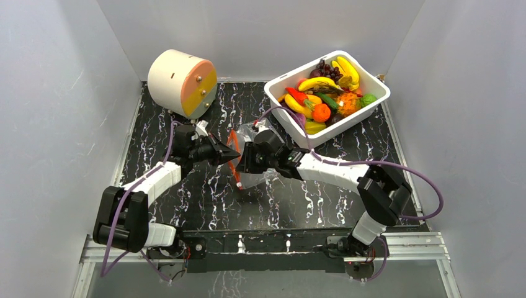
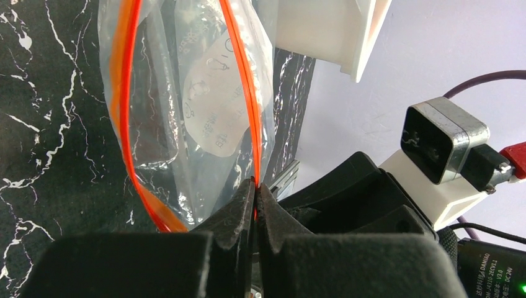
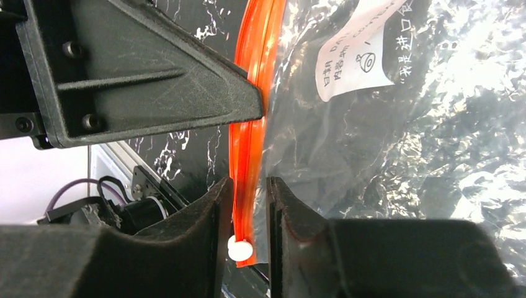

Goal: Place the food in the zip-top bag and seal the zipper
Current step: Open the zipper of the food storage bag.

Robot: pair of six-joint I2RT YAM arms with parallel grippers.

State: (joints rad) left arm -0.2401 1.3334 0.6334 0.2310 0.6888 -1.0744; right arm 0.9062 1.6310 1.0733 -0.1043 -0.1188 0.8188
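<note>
Left pincer [image 2: 255,186] clamped on zipper [image 2: 239,81], right pincer [image 3: 250,186] narrow astride it, grip unclear, both reaching inward, tip to tip

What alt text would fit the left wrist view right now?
The left gripper is shut on one orange-red zipper strip of the clear zip-top bag, whose mouth gapes open above the black marbled table. The other arm's camera sits at right.

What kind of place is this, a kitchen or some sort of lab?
Probably a robot lab cell, not a kitchen: plain white walls box in a black marbled tabletop, two robot arms are bolted at its near edge, and the white tub holds toy food.
</note>
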